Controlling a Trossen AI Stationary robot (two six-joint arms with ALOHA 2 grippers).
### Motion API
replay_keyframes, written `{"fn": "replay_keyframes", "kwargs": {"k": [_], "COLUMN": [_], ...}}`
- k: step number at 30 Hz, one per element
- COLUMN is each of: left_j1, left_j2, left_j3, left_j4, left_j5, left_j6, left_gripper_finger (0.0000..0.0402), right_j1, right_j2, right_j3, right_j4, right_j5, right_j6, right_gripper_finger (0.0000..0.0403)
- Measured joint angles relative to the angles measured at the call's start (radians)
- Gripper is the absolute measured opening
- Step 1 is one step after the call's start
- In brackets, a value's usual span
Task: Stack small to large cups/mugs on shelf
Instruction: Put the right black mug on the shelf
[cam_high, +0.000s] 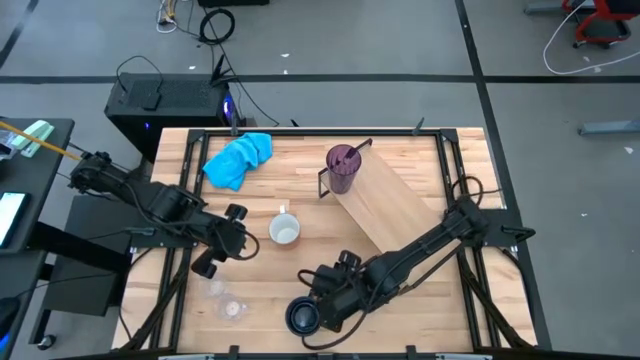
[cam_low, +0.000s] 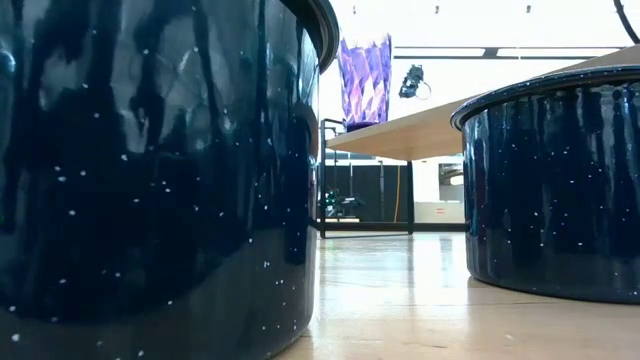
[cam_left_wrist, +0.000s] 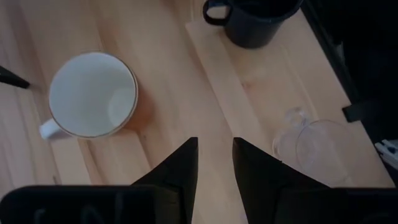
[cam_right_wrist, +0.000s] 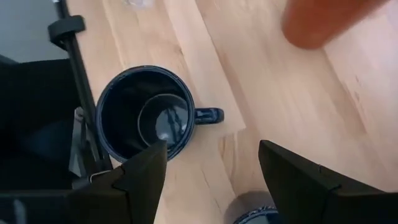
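The navy mug (cam_right_wrist: 147, 114) sat at the near edge of the table, close to the black rail, and the right gripper (cam_right_wrist: 211, 171) hung right over it, fingers spread wide with nothing between them. The second dark mug (cam_right_wrist: 255, 216) was only a sliver at the edge of the right wrist view, so a careless descent looked likely to clip it. The mug's handle (cam_right_wrist: 208, 115) stuck out sideways; a finger coming down on it might have spun the mug or tipped it off the edge. The white mug (cam_high: 285, 231) stood mid-table, with the left gripper (cam_left_wrist: 214, 163) beside it, fingers nearly together and holding nothing. A clear glass (cam_left_wrist: 314, 144) lay close by it, standing upright by the look of it. The purple tumbler (cam_high: 342, 167) was already up on the shelf (cam_high: 400, 210), which lay slanted across the table. The blue cloth (cam_high: 238, 159) lay well clear.
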Motion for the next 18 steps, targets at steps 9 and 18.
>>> {"fn": "replay_keyframes", "kwargs": {"k": [9,18], "left_j1": [-0.001,-0.001], "left_j2": [0.000,0.000], "left_j3": [0.016,0.016], "left_j4": [-0.004,-0.002], "left_j5": [0.000,0.000], "left_j6": [0.001,-0.011], "left_gripper_finger": [0.0107,0.0107], "right_j1": [0.005,0.005], "right_j2": [0.014,0.070], "right_j3": [-0.012,-0.012], "right_j4": [-0.157,-0.169], "right_j5": [-0.040,-0.102], "right_j6": [0.260,0.310], "right_gripper_finger": [0.0260,0.0261]}}
